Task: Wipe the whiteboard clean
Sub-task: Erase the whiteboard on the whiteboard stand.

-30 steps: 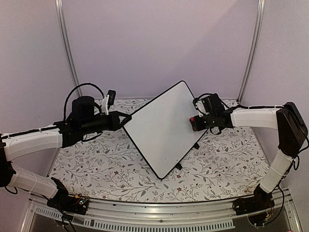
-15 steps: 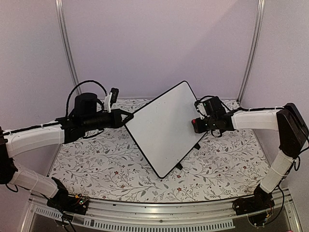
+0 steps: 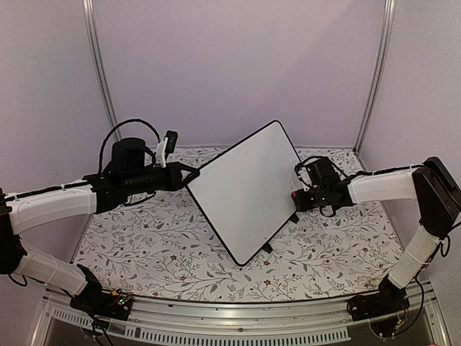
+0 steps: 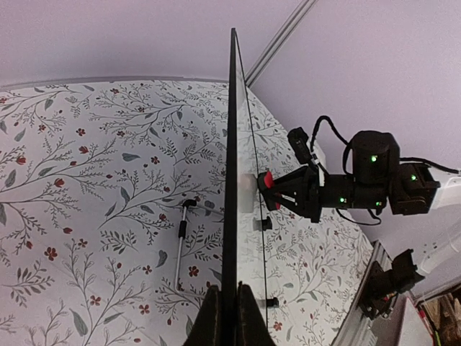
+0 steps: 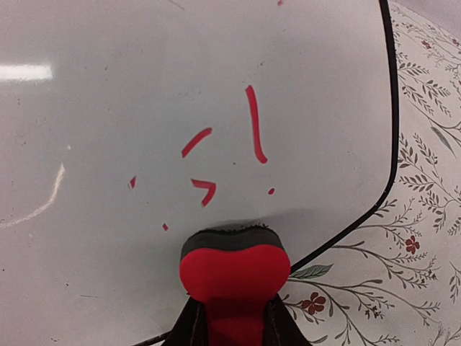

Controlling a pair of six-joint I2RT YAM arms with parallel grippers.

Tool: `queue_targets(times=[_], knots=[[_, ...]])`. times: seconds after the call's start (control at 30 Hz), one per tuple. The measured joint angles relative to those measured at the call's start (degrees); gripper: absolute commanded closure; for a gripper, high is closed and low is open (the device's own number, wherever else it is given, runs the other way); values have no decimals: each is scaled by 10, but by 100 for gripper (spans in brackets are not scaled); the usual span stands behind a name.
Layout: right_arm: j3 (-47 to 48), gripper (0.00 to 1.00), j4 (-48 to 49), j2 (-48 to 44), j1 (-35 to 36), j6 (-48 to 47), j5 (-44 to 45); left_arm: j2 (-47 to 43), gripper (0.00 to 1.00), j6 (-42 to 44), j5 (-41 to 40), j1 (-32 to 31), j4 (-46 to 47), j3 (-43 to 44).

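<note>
While left fingers [image 4: 209, 321] clamp whiteboard [image 4: 232, 180] edge, right fingers [image 5: 189, 328] pinch red eraser [image 5: 234, 272] near its face.

The table [image 3: 403, 285], under a cloth [image 3: 144, 238] printed with grey sprigs and red flowers, fills the lower half of the top view. A thin pale bar of the whiteboard's stand shows, lower centre of the left wrist view; the whiteboard's [image 3: 245, 191] lowest corner may touch the table.
</note>
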Motion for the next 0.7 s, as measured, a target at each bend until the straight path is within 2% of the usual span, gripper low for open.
queue_targets(times=[0.4,0.7], knots=[[-15,79,6,-5,-4,-4,-18,1,100,0,2,0,0,1],[53,79,-18,2,-3,-14,-34,4,100,0,3,0,1,3]])
